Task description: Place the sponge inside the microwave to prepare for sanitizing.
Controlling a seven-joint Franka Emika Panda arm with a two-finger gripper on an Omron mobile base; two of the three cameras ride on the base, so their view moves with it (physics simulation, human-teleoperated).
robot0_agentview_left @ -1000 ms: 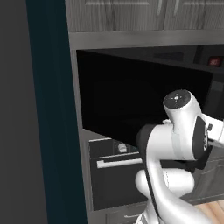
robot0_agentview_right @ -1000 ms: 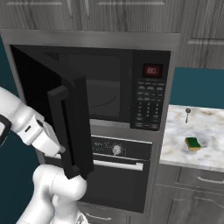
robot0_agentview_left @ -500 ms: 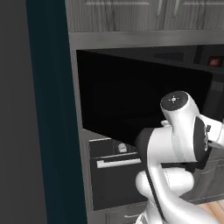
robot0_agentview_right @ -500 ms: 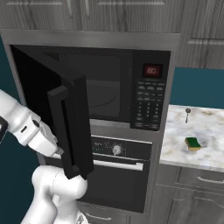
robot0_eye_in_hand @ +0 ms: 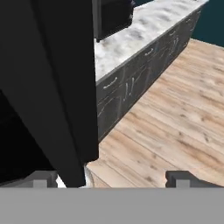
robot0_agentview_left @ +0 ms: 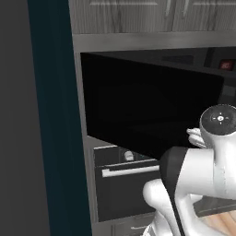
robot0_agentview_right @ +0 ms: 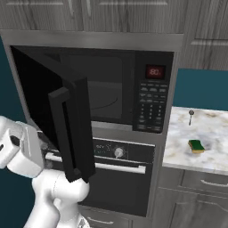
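1. Door of the large black built-in microwave with steel frame (robot0_agentview_right: 111, 89) stands swung out to the left, its dark vertical bar handle (robot0_agentview_right: 60, 129) facing the room; cavity and round turntable (robot0_agentview_right: 104, 101) are exposed.
2. Two-finger gripper with small dark tips (robot0_eye_in_hand: 111, 178) has its tips spread wide with nothing between them; the dark door slab (robot0_eye_in_hand: 48, 87) sits just beside the left tip, apart from it.
3. Small green-and-yellow rectangular sponge (robot0_agentview_right: 196, 145) lies flat on the white marbled countertop (robot0_agentview_right: 209, 129), right of the microwave, well apart from the arm. A small dark upright item (robot0_agentview_right: 190, 115) stands near it; too small to identify.
4. Step in hand, as I judge it: clear the door and go for the sponge.
5. Do it well: back the hand away from the door edge first, so the door is not knocked toward shut.
6. Swing right in front of the black oven with silver bar handle (robot0_agentview_right: 102, 165), staying outside the door.
7. Come down on the sponge from above, jaws wide, straddling its short sides, close gently since it will likely squash.
8. Risk: the base may need to drive right, the sponge looks far.
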